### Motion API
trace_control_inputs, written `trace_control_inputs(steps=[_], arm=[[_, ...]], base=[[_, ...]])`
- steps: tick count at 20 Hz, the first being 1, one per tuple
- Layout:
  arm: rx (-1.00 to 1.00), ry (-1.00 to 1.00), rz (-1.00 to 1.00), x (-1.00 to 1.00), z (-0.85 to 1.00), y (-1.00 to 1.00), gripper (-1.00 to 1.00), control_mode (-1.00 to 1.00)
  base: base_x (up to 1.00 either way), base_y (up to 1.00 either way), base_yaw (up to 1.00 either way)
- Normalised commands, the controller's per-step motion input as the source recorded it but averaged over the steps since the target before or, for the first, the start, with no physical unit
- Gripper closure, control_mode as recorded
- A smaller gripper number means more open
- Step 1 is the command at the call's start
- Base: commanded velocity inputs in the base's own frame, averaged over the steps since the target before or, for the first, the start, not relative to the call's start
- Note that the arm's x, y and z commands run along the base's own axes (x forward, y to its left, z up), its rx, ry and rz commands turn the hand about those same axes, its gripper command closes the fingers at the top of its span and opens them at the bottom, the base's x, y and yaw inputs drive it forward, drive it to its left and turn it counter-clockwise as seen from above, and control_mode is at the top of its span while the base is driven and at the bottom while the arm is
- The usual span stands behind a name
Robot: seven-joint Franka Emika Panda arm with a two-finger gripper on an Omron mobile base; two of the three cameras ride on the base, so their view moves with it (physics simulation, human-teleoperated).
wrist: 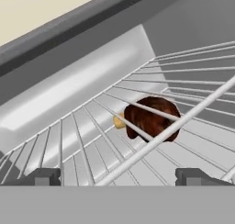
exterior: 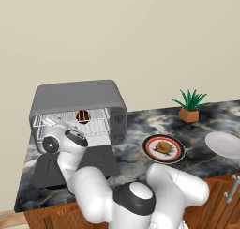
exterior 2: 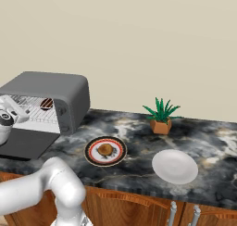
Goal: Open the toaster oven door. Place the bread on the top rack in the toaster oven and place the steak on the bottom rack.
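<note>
The grey toaster oven point(exterior: 77, 95) point(exterior 2: 46, 84) stands at the counter's left end, and its door point(exterior: 101, 161) point(exterior 2: 25, 143) lies folded down flat in front. Inside, the dark steak point(exterior: 83, 116) point(exterior 2: 46, 103) point(wrist: 151, 120) lies on a wire rack point(wrist: 87, 140), and the wires of the top rack point(wrist: 193, 110) cross in front of it. My gripper point(exterior: 55, 125) point(exterior 2: 14, 108) point(wrist: 121, 177) reaches into the oven mouth, open and holding nothing, a short way back from the steak. The golden-brown bread point(exterior: 163, 147) point(exterior 2: 105, 149) rests on a red-rimmed plate point(exterior: 149, 151) point(exterior 2: 92, 156) to the oven's right.
A plain white plate point(exterior: 225, 144) point(exterior 2: 175, 166) lies further right on the dark marble counter point(exterior: 136, 129) point(exterior 2: 217, 141). A small potted plant point(exterior: 190, 106) point(exterior 2: 161, 116) stands near the back wall. Wooden cabinet fronts run below the counter's front edge.
</note>
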Motion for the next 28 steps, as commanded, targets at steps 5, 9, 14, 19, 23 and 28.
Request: trace_control_inputs(steps=[5,9,14,19,23,28], arm=[[0.0,0.0,0.0,0.09,-0.06,0.04,-1.0,-1.0],[0.0,0.0,0.0,0.08,-0.1,0.03,-1.0,-1.0],[0.0,0.0,0.0,0.08,-0.07,0.01,-1.0,-1.0],[0.0,0.02,0.0,-0.01,-0.09,0.01,-1.0,-1.0],[0.0,0.14,0.0,-0.09,-0.21,0.05,-1.0,-1.0],[0.0,0.18,0.0,-0.05,-0.29,0.05,-1.0,-1.0]], base=[[0.0,0.0,0.0],[0.0,0.0,0.0],[0.0,0.0,0.0],[0.0,0.0,0.0],[0.0,0.0,0.0],[0.0,0.0,0.0]])
